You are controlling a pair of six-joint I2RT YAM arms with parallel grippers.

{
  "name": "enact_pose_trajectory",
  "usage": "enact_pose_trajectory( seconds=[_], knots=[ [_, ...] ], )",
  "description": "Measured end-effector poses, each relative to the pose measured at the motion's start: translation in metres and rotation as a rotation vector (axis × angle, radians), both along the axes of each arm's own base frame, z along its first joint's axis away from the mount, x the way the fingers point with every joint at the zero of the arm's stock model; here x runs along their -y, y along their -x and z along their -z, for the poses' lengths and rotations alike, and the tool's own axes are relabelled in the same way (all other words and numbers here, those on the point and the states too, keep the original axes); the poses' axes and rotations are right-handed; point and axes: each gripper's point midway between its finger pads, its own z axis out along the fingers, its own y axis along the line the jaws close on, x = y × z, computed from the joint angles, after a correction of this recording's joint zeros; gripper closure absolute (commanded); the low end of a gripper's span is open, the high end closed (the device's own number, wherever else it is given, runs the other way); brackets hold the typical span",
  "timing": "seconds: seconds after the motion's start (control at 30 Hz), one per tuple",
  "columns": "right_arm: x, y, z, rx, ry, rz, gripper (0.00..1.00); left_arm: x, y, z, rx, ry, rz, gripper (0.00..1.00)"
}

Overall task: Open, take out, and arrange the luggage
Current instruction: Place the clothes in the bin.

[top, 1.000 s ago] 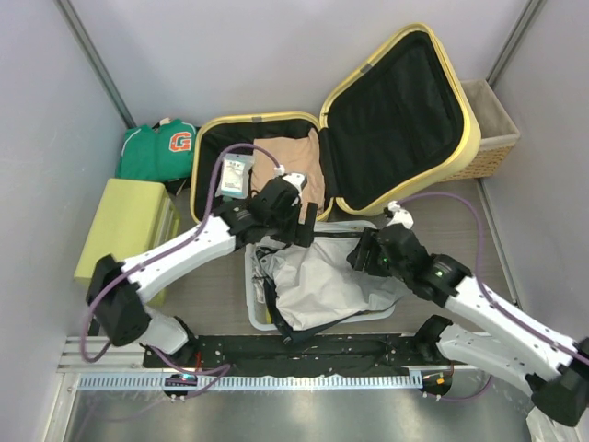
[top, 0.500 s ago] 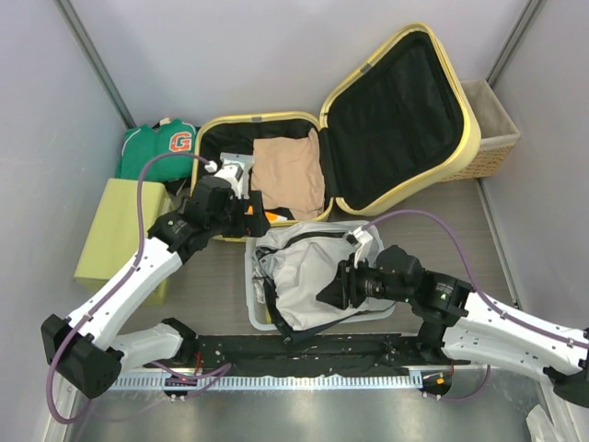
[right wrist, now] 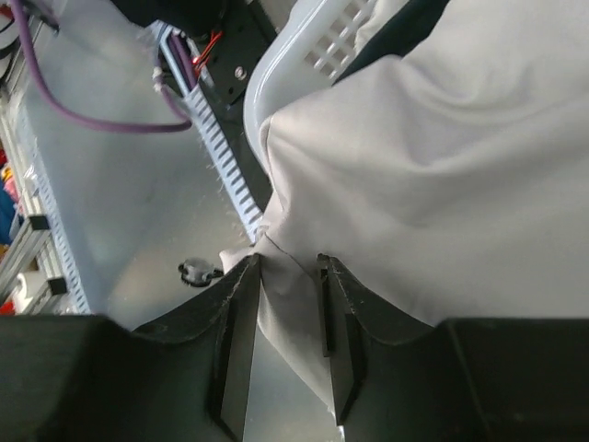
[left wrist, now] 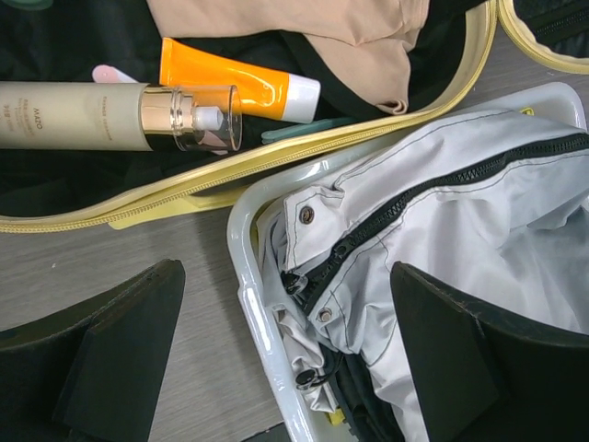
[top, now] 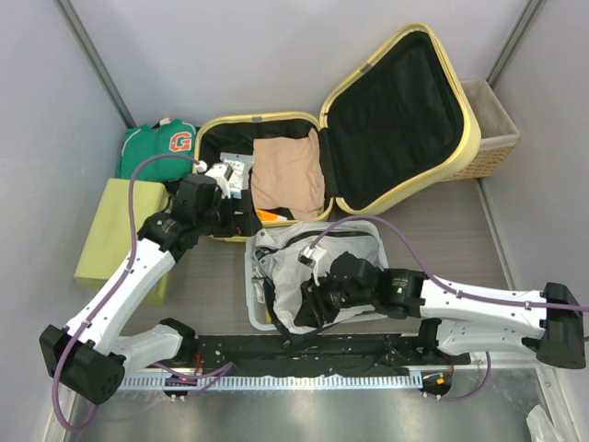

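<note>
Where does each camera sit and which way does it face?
Top camera: high behind the robot, looking down on the open suitcase; left arm and right arm show.
Left wrist: over the suitcase's near edge, facing down at an orange tube and the jacket; open fingers show.
Right wrist: low by the bin, facing the front rail; fingers close in on the jacket.
Shared: all three show the jacket.
</note>
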Motion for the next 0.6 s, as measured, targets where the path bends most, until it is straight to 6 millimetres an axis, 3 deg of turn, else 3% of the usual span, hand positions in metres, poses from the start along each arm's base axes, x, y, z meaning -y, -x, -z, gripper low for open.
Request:
enact_pose_trajectory(
  seconds=[0.23, 0.4, 0.6],
  knots=[
    [-0.014, -0.033, 0.003, 0.077, 0.072, 0.117, 0.62, 0.0, 0.001, 0.0, -0.009, 0.008, 0.011, 0.02],
    [-0.021, -0.043, 0.037, 0.065, 0.186, 0.143, 0.64, -0.001, 0.001, 0.0, -0.01, 0.012, 0.023, 0.01],
    [-0.015, -0.058, 0.078, 0.024, 0.305, 0.202, 0.65, -0.006, -0.001, 0.0, -0.01, 0.015, 0.024, 0.01]
  ],
)
